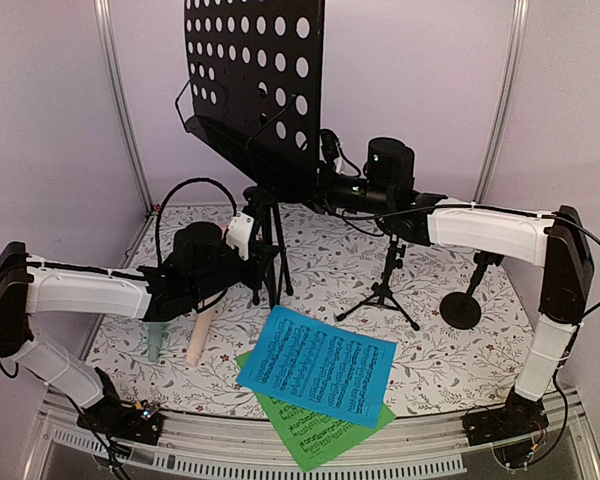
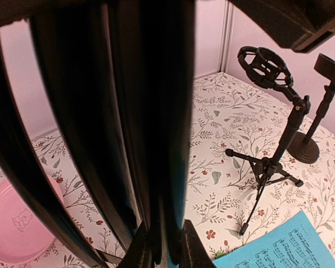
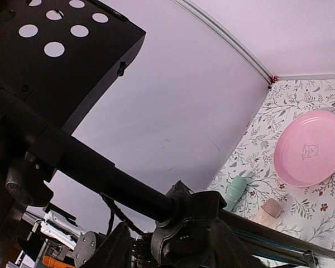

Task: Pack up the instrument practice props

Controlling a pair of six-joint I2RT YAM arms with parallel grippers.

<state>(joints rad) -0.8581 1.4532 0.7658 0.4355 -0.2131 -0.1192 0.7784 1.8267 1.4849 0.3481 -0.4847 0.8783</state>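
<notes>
Top external only: green sheet [image 1: 325,432] under blue sheet [image 1: 315,365]

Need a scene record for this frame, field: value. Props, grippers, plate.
stand: music stand upright, mid-table
left gripper: at the stand's legs, grip unclear
right gripper: at the stand's post under the desk, grip unclear
sheets: blue sheet overlapping green sheet, near edge
microphones: mint microphone and peach microphone on table under left arm
small tripod: standing, right of stand
plate: pink plate on table near microphones
</notes>
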